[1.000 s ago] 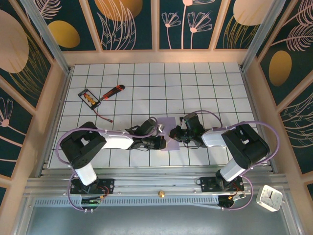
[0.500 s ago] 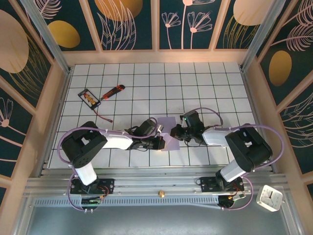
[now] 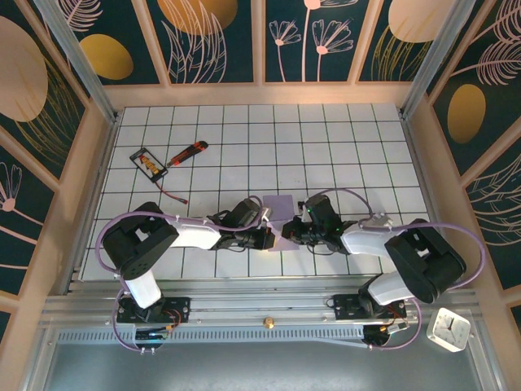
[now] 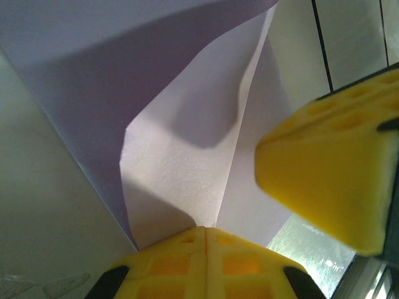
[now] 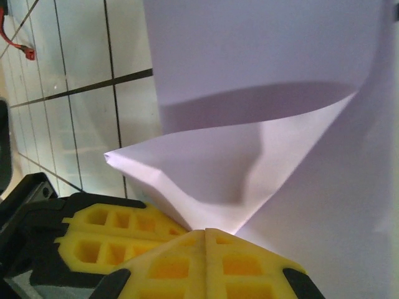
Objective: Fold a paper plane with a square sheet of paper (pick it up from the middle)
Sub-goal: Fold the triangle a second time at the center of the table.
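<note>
The worktop (image 3: 244, 130) is a white grid walled on three sides by pale wooden frames, and most of the far half and right side of it lie bare, leaving wide room above and to the right of the arms. Since a second ago the right arm has swung. Its elbow now sits lower and further right, close to the near rail, and its forearm reaches left across the tiles. That has brought the right end effector (image 3: 293, 231) slightly toward the near rail, still just beside the left end effector (image 3: 269, 236). The left arm has hardly shifted. The paper (image 3: 278, 207) is at the lower centre between the two. Its visible lavender patch still sits at about the same height in the frame as before and bows up off the tiles. In the left wrist view the yellow pads of the left end effector (image 4: 204, 229) are pressed together on a folded corner of the paper (image 4: 174, 168). The right end effector (image 5: 206, 232) is likewise clamped on the paper (image 5: 262, 62), whose free edge curls over. A black-framed card (image 3: 150, 162) and a red knife (image 3: 187, 152) lie at the upper left, well apart from the arms. A small white clock (image 3: 448, 329) stands at the lower right, off the grid.
</note>
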